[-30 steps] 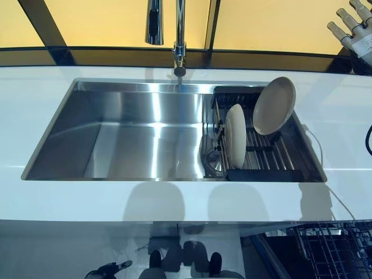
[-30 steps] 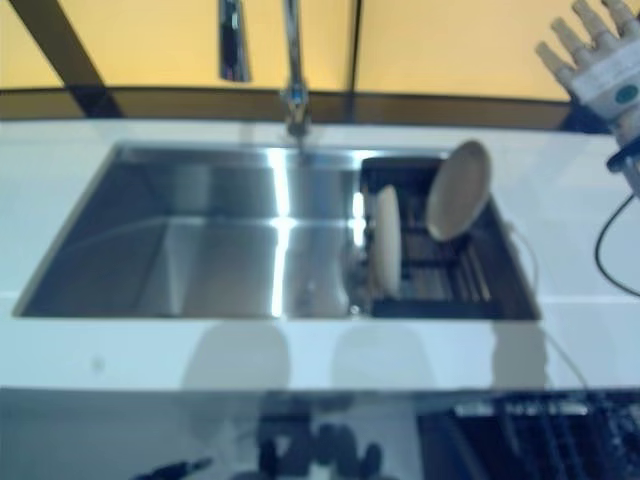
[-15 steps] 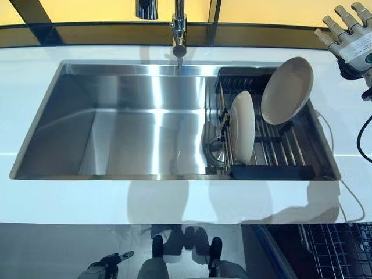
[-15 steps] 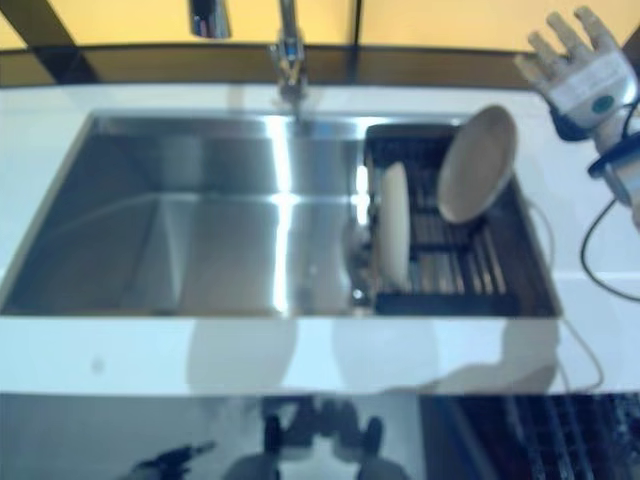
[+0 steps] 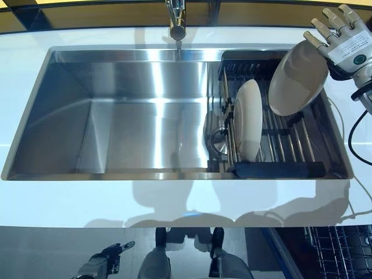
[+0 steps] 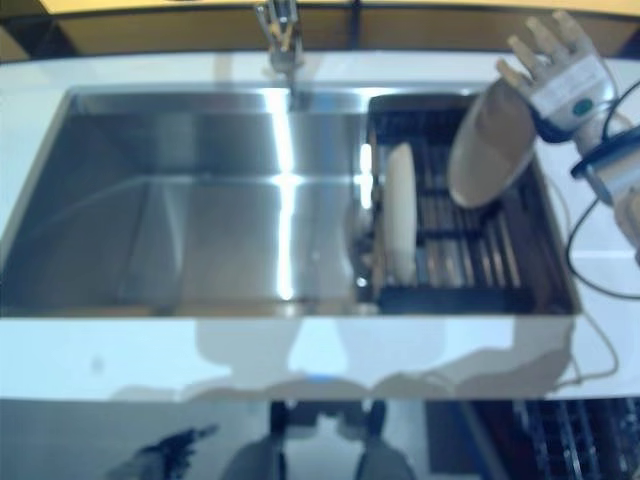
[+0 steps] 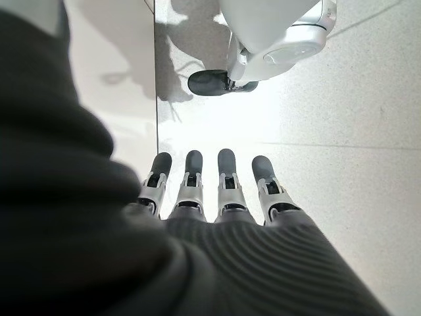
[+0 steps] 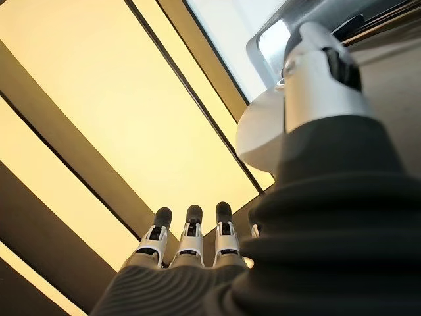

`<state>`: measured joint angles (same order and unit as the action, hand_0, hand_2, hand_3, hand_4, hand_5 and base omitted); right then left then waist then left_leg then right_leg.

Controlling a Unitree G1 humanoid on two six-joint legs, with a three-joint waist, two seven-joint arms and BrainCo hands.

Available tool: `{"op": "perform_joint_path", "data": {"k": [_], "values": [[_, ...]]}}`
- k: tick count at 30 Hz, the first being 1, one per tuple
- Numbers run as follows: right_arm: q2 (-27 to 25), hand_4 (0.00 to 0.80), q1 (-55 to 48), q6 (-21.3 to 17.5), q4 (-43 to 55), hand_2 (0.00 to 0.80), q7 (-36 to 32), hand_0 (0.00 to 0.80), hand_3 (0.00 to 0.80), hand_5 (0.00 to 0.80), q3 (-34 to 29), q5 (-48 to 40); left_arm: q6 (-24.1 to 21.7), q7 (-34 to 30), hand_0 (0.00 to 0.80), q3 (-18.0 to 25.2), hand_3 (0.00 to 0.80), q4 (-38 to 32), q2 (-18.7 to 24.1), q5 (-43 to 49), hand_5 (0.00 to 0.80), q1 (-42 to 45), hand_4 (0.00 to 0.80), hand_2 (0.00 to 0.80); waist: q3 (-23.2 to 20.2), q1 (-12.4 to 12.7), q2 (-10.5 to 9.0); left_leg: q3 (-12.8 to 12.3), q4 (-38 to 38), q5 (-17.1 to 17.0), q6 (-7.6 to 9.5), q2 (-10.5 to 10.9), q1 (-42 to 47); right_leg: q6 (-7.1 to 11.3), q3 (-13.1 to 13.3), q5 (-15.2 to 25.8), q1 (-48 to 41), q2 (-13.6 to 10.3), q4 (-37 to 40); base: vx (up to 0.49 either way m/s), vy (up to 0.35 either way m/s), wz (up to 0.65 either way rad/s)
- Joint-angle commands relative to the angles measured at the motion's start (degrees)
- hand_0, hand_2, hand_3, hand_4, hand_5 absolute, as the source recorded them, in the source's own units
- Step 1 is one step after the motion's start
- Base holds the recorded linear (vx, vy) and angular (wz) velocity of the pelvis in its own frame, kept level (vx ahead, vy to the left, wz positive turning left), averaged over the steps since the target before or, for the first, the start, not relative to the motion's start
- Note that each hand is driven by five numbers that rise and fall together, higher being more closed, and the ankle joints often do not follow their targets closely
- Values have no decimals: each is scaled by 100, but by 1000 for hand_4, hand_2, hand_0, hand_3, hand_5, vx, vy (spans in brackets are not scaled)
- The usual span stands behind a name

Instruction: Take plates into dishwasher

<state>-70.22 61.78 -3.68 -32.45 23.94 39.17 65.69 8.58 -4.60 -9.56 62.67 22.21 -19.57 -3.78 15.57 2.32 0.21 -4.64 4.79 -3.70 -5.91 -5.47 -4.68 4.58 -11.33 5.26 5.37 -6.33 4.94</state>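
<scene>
The faucet (image 5: 176, 20) above the sink (image 5: 116, 168) was cut off at the top edge, only its lower stem showing. The dishwasher rack (image 5: 343, 250) below the counter was clipped by the corner. The right hand (image 5: 343, 40) overlapped the tilted plate (image 5: 297, 78); contact could not be told. The upright plate (image 5: 248, 119) hid the rack wires (image 5: 279, 131) behind it

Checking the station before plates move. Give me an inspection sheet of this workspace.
Surface: white counter around a steel sink.
Job's things: tilted plate and upright plate stand in the dish rack; dishwasher rack at lower right.
Clutter: nothing seen.
Hands: right hand open beside the tilted plate's rim, contact unclear; left hand open, low over the floor.
Cables: left off this sheet.
Surroundings: faucet, yellow panels behind.
</scene>
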Motion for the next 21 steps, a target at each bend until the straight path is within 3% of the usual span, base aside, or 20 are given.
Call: {"op": "perform_joint_path", "data": {"k": [1,21], "values": [[-73,0,845,265,13,0,140,0,0,0,392,87,-7,-46,0,-310,0,158,234,-187,0,-214,0,0,-73,-45,-21,43,21,-54,25,51,-116,392,112,42,25,-113,6,0,0,0],[-180,0,484,128,-15,0,-143,0,0,0,240,320,-26,-140,0,-224,0,150,308,-145,0,-198,0,0,-68,-120,-46,-71,21,-27,15,37,-65,404,130,63,43,-128,6,0,0,0]]}}
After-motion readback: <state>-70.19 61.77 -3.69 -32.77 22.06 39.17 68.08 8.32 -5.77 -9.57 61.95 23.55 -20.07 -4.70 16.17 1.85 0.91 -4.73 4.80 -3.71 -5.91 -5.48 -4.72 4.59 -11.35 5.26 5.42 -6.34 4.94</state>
